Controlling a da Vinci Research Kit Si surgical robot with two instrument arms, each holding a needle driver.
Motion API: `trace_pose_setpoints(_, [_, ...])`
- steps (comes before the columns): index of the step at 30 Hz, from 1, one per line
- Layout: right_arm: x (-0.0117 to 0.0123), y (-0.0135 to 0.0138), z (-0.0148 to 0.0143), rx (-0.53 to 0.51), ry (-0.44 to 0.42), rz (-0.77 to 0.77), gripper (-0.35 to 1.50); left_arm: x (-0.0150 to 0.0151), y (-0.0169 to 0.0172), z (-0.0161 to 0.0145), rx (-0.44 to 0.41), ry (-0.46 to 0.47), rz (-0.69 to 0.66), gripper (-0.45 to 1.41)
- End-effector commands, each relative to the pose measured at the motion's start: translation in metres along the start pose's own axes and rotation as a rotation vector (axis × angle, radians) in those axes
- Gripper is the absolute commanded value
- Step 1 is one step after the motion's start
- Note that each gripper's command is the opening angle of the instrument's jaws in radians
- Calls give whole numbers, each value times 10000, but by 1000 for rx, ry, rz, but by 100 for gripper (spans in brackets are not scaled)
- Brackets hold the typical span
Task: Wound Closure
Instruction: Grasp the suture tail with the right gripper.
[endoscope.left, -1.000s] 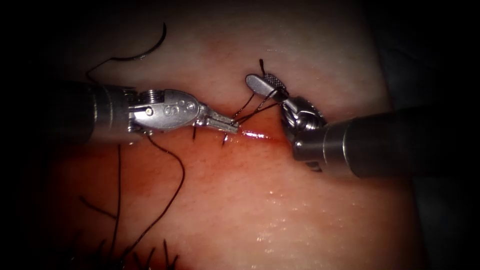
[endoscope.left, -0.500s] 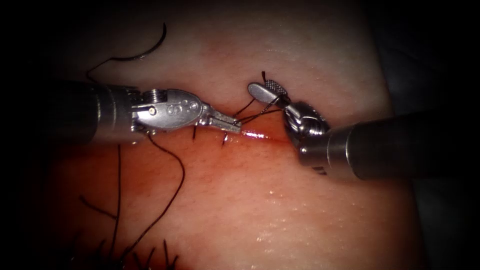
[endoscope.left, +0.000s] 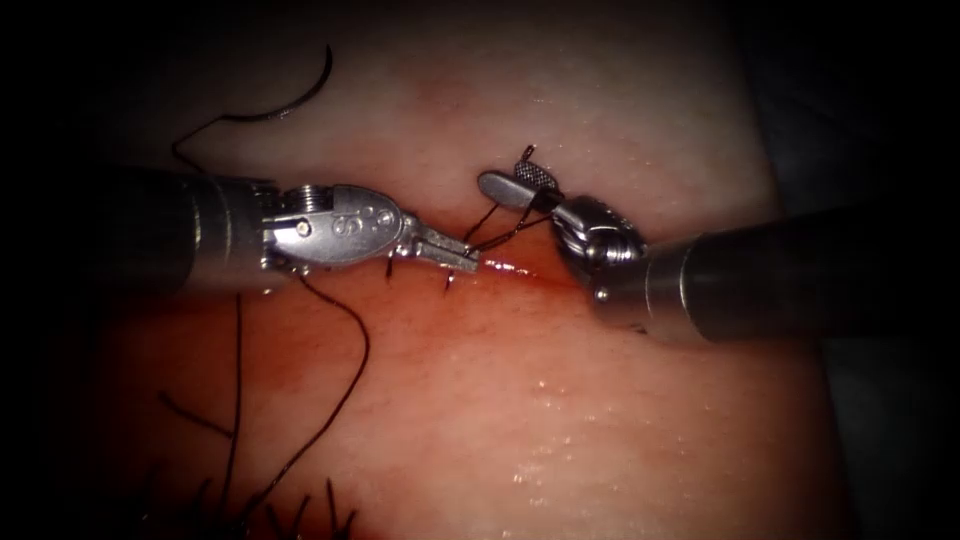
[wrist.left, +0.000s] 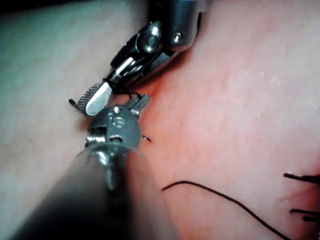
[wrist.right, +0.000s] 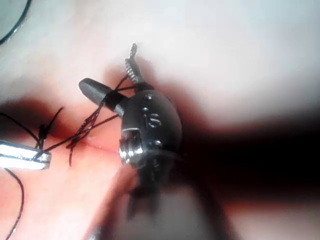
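Dark thread (endoscope.left: 500, 225) runs between both tools above the cut (endoscope.left: 520, 270) at frame centre: the left tool (endoscope.left: 465, 257) is clenched on it, while the right tool (endoscope.left: 520, 182), jaws spread, has it draped between them. The needle (endoscope.left: 290, 100) lies free on the tissue (endoscope.left: 560, 400), upper left.

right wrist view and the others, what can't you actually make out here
- Right wrist view: whether the right tool grips the thread; its own wrist covers the jaw bases.
- Endoscope view: where the thread enters the cut; the left tool, shut on the thread, covers it.
- Endoscope view: the needle lies on the tissue left of the cut; one end fades into dark shadow.
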Motion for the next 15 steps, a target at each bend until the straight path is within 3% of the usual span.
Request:
trace_pose_setpoints(1, [-8,2,5,-5,4,-16,143,-2,-4,7,1,1,2,-45])
trace_pose_setpoints(15, [-15,1,-5,-120,19,-41,138,-2,-3,3,-6,0,-3,-45])
